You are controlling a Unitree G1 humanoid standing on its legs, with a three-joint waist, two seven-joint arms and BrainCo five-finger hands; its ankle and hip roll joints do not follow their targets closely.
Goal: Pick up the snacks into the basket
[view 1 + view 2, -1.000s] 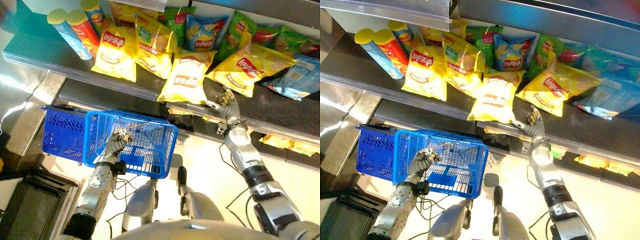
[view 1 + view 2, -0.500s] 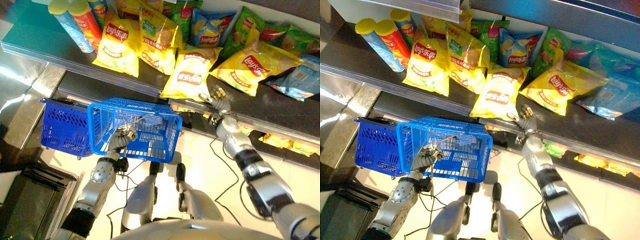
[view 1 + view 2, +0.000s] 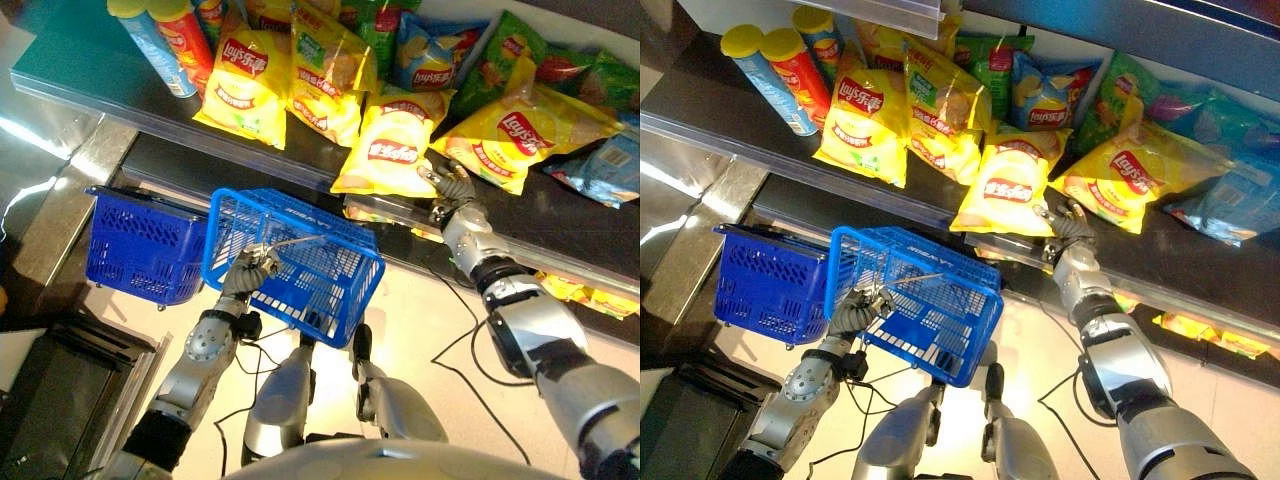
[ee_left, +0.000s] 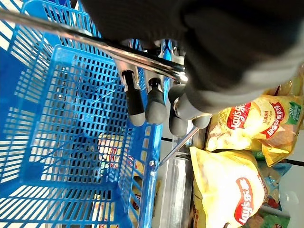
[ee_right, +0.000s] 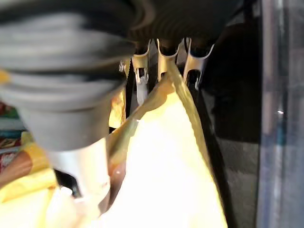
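My left hand (image 3: 250, 272) is shut on the thin metal handle (image 3: 298, 242) of a bright blue mesh basket (image 3: 345, 300), which hangs tilted below the shelf. In the left wrist view its fingers (image 4: 154, 107) curl round that handle above the basket wall (image 4: 57, 142). My right hand (image 3: 452, 188) is at the shelf's front edge, on the lower corner of a large yellow chip bag (image 3: 515, 130). In the right wrist view the bag's corner (image 5: 166, 175) lies between the thumb (image 5: 83, 175) and the fingers. Another yellow bag (image 3: 392, 150) lies just right of that hand.
The dark shelf (image 3: 120, 95) holds several more chip bags in yellow, green and blue, with snack tubes (image 3: 150, 40) at its left end. A darker blue basket (image 3: 140, 250) stands behind and left of the held one. More bags lie on a lower shelf (image 3: 570, 290).
The held basket has swung right and tilted more. My right hand, earlier spread at the shelf edge, has moved down to the yellow bag's corner and is still open. The camera has shifted too.
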